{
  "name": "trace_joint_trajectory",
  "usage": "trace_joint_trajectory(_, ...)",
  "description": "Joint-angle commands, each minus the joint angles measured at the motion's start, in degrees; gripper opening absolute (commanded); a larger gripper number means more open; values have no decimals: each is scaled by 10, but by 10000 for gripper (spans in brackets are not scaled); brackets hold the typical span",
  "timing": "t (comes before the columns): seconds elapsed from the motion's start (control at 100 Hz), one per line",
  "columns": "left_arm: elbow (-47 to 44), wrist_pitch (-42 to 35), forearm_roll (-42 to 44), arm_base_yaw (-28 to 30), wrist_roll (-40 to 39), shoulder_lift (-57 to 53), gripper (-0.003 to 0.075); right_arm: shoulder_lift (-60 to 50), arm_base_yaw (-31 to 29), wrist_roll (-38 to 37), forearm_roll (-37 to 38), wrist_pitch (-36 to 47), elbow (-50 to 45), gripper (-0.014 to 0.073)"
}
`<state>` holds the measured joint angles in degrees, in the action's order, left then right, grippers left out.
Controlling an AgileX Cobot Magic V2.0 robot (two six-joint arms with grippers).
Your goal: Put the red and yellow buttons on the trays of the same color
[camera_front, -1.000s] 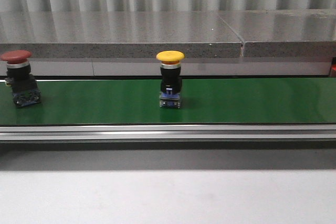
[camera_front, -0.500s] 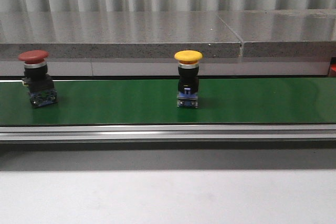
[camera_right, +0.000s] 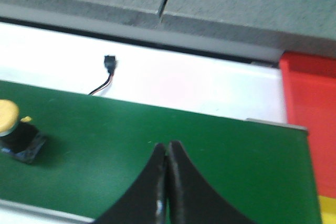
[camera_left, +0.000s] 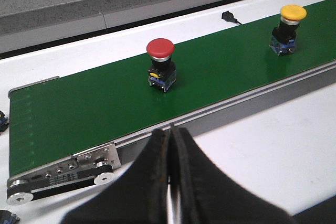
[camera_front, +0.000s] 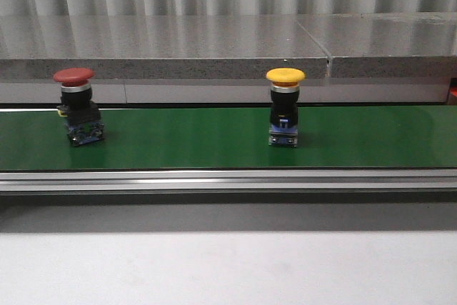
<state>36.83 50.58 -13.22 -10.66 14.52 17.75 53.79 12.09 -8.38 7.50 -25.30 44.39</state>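
Now red button point(camera_front: 76, 106), yellow button point(camera_front: 285, 107) further right along belt point(camera_front: 186, 141).

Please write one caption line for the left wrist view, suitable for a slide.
Closed left gripper above the table edge, facing red button and yellow button upright on the green conveyor belt.

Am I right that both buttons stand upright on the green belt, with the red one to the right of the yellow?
Not quite: the red button stands to the left of the yellow button, as the front view shows. Both are upright on the green belt.
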Motion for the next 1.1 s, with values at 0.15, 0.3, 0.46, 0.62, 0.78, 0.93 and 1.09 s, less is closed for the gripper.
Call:
trace_joint_trajectory(0.15, 14, -37, -11, -3, -1, 6, -20, 90, 54, 4, -61, -93, 117, 306)
trace_joint_trajectory(0.3, 14, -37, -11, -3, -1, 6, -20, 141, 70, 11, -64, -161, 169, 593)
trace_joint_trajectory(0.46, 14, -37, -11, -3, -1, 6, -20, 201, 75, 51, -90, -249, 229, 624)
trace_joint_trajectory(0.62, 14, -37, -11, -3, -1, 6, -20, 265, 75, 110, -116, -324, 283, 624)
trace_joint_trajectory(0.78, 14, -37, -11, -3, -1, 6, -20, 314, 75, 135, -132, -333, 316, 624)
trace_joint_trajectory(0.93, 14, -37, -11, -3, -1, 6, -20, 352, 75, 140, -131, -315, 340, 624)
trace_joint_trajectory(1.09, 14, -37, -11, -3, -1, 6, -20, 380, 72, 140, -111, -285, 343, 620)
